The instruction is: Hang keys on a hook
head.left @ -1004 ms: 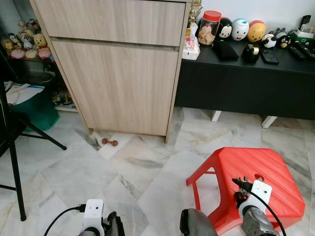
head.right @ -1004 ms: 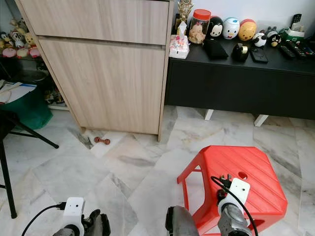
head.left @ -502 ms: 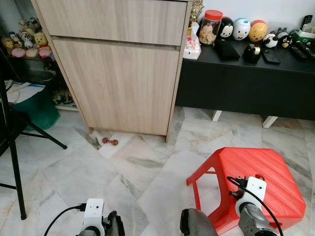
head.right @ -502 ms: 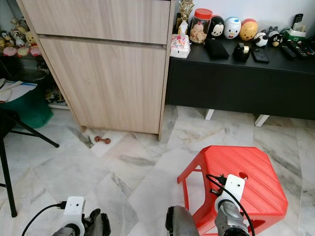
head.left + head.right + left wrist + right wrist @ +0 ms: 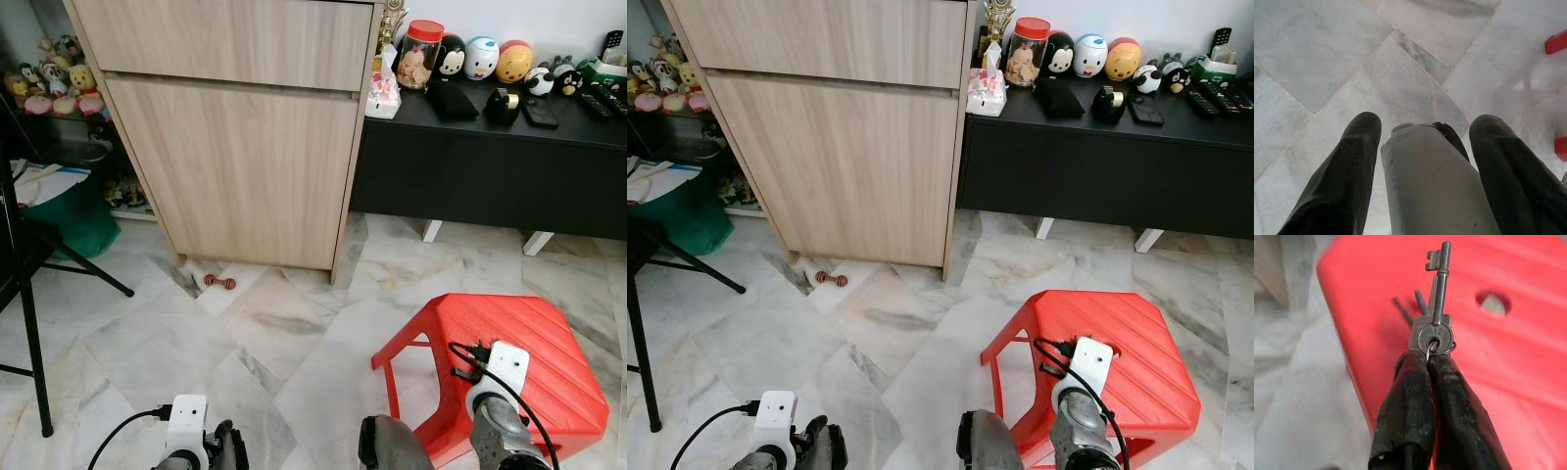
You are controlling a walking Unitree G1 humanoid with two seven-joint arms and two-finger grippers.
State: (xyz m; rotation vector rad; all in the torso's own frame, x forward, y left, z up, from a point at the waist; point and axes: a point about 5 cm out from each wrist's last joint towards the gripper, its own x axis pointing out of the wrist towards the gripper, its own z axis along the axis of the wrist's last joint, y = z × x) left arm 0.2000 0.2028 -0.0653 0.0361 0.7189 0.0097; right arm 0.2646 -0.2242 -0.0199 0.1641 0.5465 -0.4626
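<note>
Right claw (image 5: 1430, 357) pinched tight on the keys (image 5: 1434, 308), I see both black fingers (image 5: 1410, 401) pressed together at the key ring, one long old-style key sticking straight out past the tips, a second flat key behind it. Keys are clear of any surface, held in the air above the red stool (image 5: 1508, 323). Stool top sits right beyond and under the claw, its round hole (image 5: 1493, 302) off to one side of the key tip. In the head views my right wrist with its white camera block (image 5: 503, 364) hangs over the near edge of the stool (image 5: 529, 352).

Left claw (image 5: 1425, 132) spread wide, nothing between its fingers (image 5: 1352, 161), pointing down at the marble floor (image 5: 1317, 58); it hangs idle low at my left, well apart from the right claw.

Farther ahead of the right claw: a light wood cabinet (image 5: 235, 147) and beside it a low black bench (image 5: 490, 166) carrying a red-lidded jar (image 5: 419, 54), round toy figures (image 5: 480, 57) and remotes (image 5: 598, 98). A small red-brown object (image 5: 218, 283) lies on the floor at the cabinet's foot. A black tripod leg (image 5: 29, 333) and a green bag (image 5: 73, 220) are far off to the left. I can't make out any hook.
</note>
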